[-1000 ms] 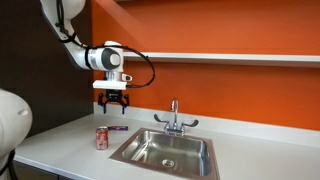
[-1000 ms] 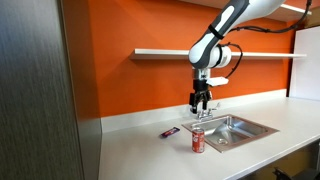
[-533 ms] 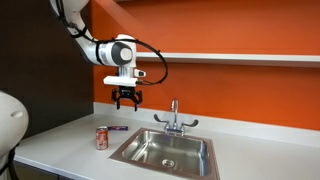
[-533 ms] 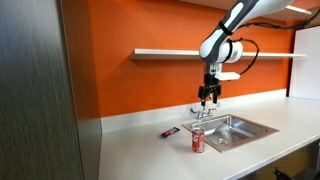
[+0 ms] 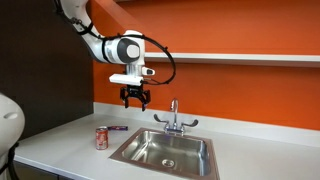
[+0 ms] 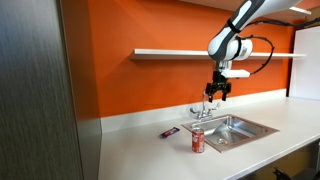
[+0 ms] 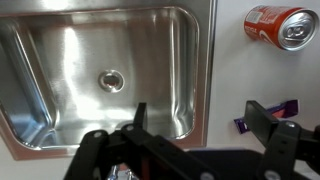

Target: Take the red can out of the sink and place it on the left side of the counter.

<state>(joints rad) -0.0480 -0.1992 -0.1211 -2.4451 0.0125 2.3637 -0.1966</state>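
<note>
Red can [image 5: 102,138] standing upright on table [image 5: 55,143], beside sink [image 5: 150,150]; jaws hovering above sink, spread, empty.

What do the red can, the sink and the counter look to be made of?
The red can is likely thin metal: glossy red printed wall, bare silvery top. The sink looks like brushed stainless steel, with streaky reflections on its walls. The counter is smooth, pale grey-white and matte; laminate or solid surface, cannot tell which.
</note>
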